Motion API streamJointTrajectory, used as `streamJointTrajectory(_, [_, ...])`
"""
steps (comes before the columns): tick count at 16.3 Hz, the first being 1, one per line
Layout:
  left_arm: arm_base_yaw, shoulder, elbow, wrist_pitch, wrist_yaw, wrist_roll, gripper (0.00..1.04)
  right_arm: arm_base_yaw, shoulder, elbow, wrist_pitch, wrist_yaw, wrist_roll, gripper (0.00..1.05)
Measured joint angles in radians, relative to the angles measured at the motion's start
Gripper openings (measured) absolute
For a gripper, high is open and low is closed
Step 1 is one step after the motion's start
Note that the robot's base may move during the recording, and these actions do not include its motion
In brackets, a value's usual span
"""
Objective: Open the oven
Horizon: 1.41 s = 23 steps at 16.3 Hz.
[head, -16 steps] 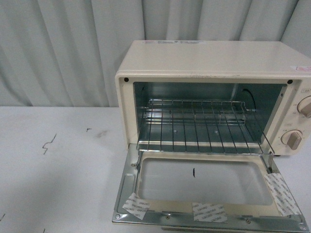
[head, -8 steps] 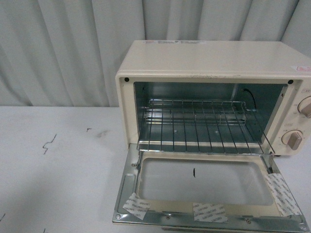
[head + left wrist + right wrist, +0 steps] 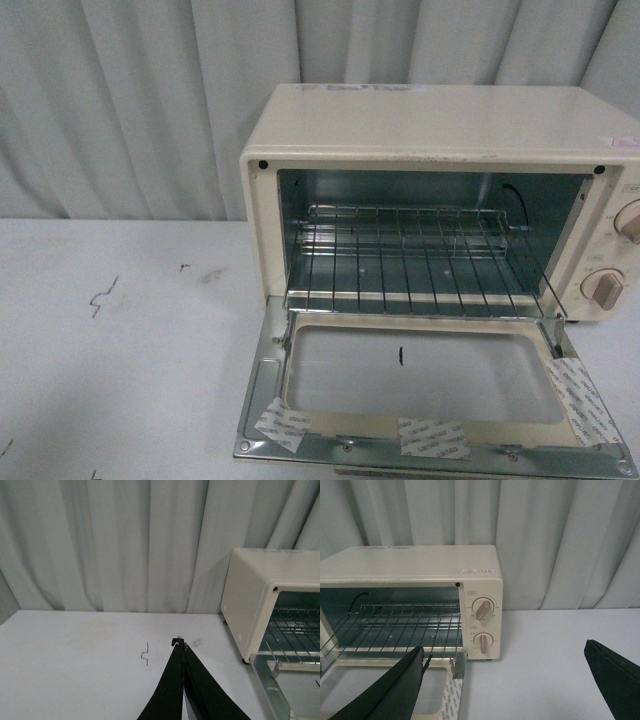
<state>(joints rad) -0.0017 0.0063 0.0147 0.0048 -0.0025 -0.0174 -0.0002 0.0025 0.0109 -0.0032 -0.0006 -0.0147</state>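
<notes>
The cream-white oven [image 3: 430, 125] stands on the white table, right of centre in the front view. Its glass-windowed door [image 3: 430, 385] lies folded down flat toward me, with tape strips along its front edge. The wire rack [image 3: 415, 260] shows inside the open cavity. Two beige knobs [image 3: 482, 609] sit on its right panel. Neither arm appears in the front view. My left gripper [image 3: 179, 642] is shut, empty, over the table left of the oven [image 3: 250, 605]. My right gripper [image 3: 504, 652] is open wide, empty, in front of the oven's [image 3: 420, 562] knob side.
Grey curtains [image 3: 130, 100] hang behind the table. Small dark scuff marks [image 3: 100, 296] dot the white tabletop [image 3: 120, 360] left of the oven. Bare tabletop [image 3: 545, 645] stretches to the right of the oven in the right wrist view.
</notes>
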Motion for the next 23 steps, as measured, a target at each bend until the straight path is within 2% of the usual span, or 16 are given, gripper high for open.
streamJointTrajectory(4, [0.0, -0.001, -0.005, -0.008, 0.002, 0.0, 0.02, 0.0, 0.0, 0.0, 0.0, 0.001, 0.0, 0.98])
streamJointTrajectory(5, [0.0, -0.001, -0.005, -0.008, 0.002, 0.0, 0.07, 0.0, 0.0, 0.0, -0.001, 0.001, 0.0, 0.98])
streamJointTrajectory(12, [0.0, -0.001, -0.005, -0.008, 0.002, 0.0, 0.94, 0.0, 0.0, 0.0, -0.001, 0.001, 0.0, 0.98])
streamJointTrajectory(13, [0.0, -0.001, -0.005, -0.008, 0.002, 0.001, 1.0, 0.0, 0.0, 0.0, -0.001, 0.001, 0.0, 0.98])
streamJointTrajectory(14, [0.0, -0.001, -0.005, -0.008, 0.002, 0.0, 0.97, 0.0, 0.0, 0.0, -0.001, 0.001, 0.0, 0.98])
streamJointTrajectory(23, [0.0, -0.001, -0.005, -0.008, 0.002, 0.0, 0.98, 0.0, 0.0, 0.0, -0.001, 0.001, 0.0, 0.98])
